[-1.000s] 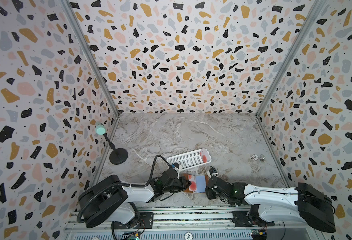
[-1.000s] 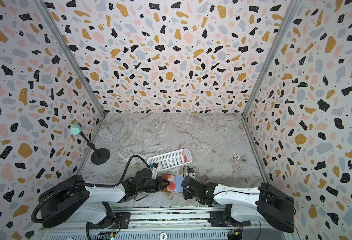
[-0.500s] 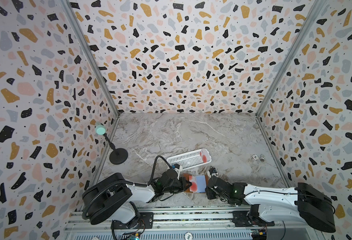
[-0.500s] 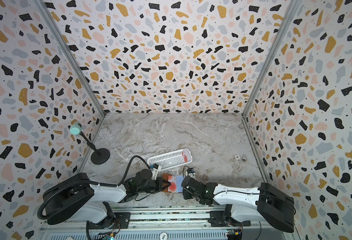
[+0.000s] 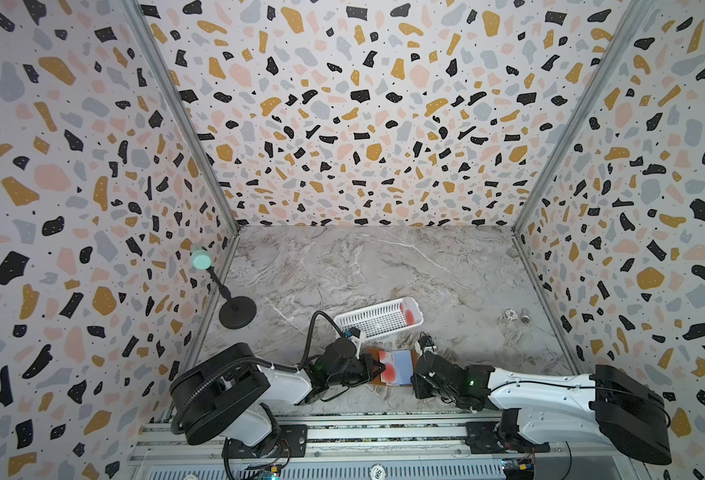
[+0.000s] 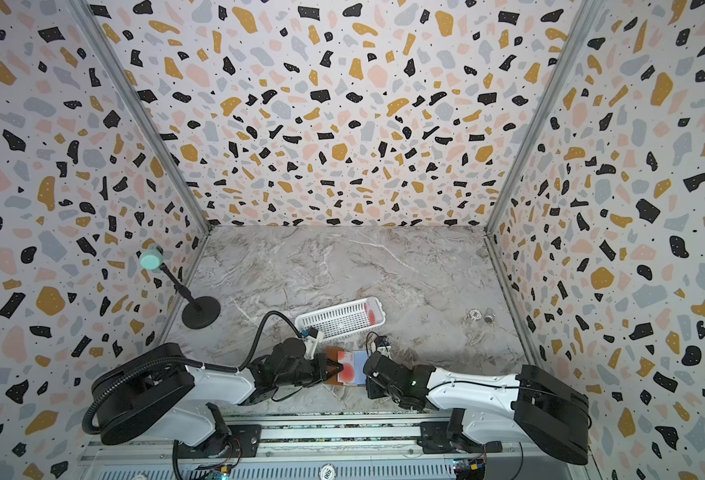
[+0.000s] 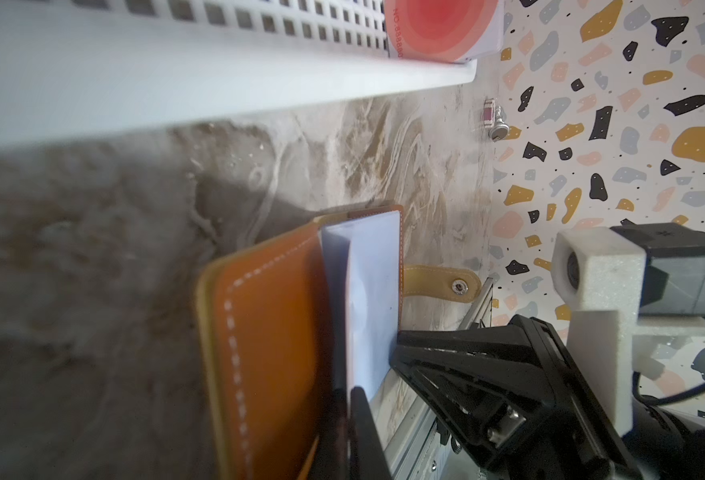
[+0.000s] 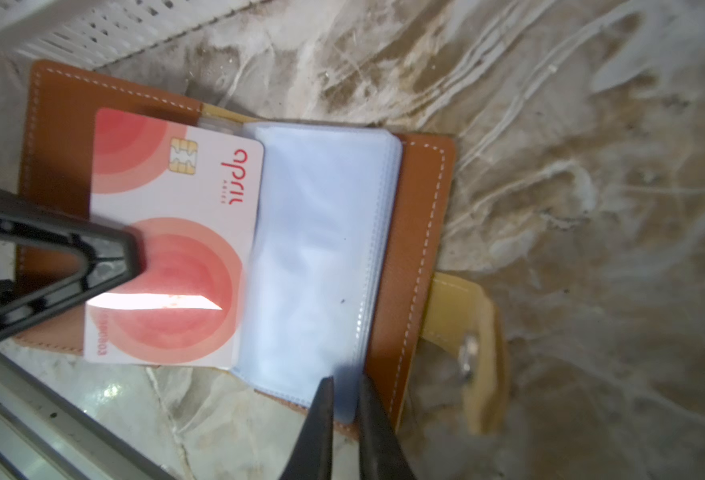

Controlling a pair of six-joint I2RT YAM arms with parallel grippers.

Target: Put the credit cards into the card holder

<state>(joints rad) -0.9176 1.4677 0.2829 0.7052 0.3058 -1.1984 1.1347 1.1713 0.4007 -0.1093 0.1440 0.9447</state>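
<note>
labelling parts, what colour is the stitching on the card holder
White, on the tan-brown card holder; clearest in the right wrist view.

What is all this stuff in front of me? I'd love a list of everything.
credit card: one, whitish with red circles, over the open card holder, one edge at its sleeves
spare cards: at least one, same print, at one end of the basket
card holder: one, tan leather with pale clear sleeves, open on the table
basket: one, white slotted plastic, just beyond the card holder
stand: one, black with teal head, by the left wall
metal bits: two, silvery, near the right wall
table: grey marble
walls: three, terrazzo print
left gripper: black, shut on the credit card
right gripper: black, pinching the sleeves' edge
</note>
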